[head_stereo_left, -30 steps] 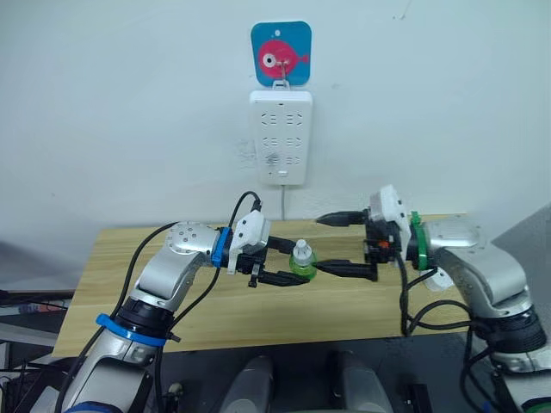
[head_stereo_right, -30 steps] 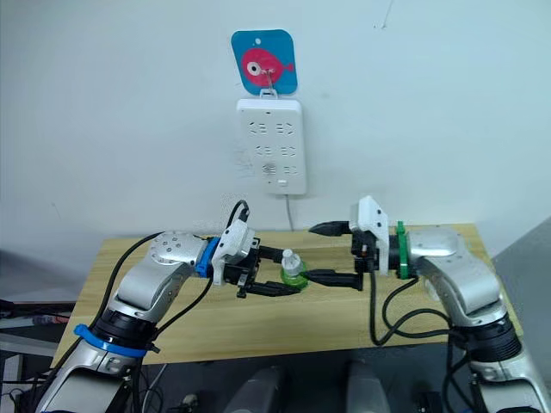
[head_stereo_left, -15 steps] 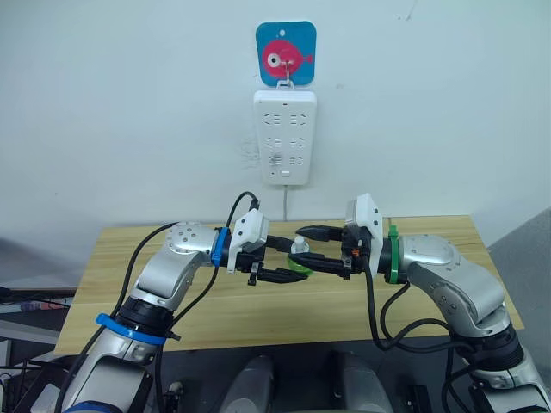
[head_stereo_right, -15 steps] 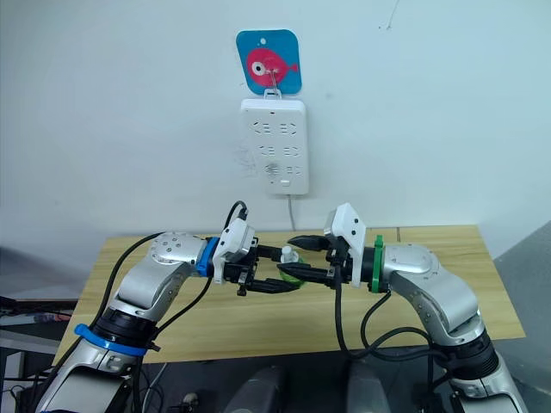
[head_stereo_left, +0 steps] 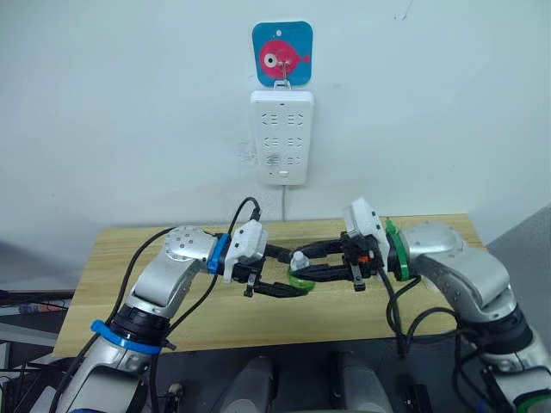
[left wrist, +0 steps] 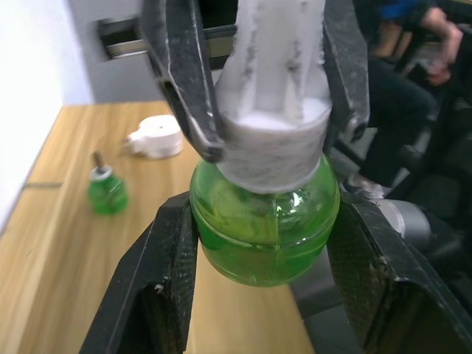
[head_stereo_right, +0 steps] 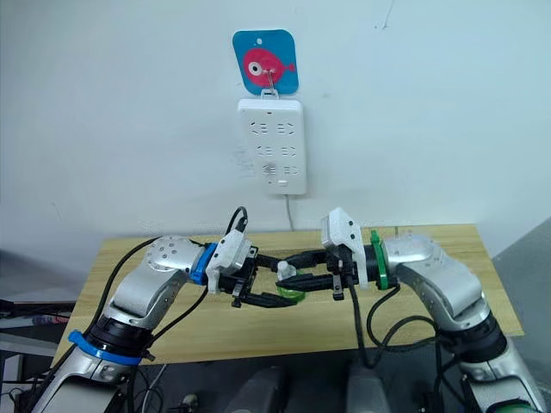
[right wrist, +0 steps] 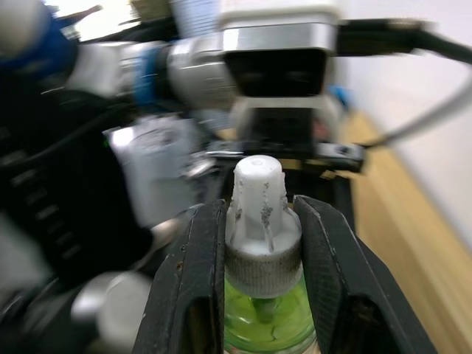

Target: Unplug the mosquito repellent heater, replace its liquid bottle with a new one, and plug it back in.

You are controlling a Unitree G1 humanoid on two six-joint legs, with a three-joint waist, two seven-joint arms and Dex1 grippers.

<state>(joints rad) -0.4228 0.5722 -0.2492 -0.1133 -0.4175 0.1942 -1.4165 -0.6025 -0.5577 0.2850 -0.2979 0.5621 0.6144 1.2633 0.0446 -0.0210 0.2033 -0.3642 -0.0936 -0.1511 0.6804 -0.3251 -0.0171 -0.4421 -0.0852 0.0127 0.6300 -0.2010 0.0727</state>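
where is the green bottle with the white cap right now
The green bottle is above the table's middle, below the power strip, held between the left tool and right tool.

No readable text, label or number appears anywhere.

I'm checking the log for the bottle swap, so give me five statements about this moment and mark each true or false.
1. The left gripper holds the green bottle by its round body. True.
2. The right gripper is closed on the bottle's white cap. True.
3. The bottle stands on the wooden table. False: both grippers hold it above the table.
4. A mosquito repellent heater is plugged into the power strip. False: it lies on the table, beside a second green bottle.
5. The power strip hangs on the wall below a blue fish sign. True.
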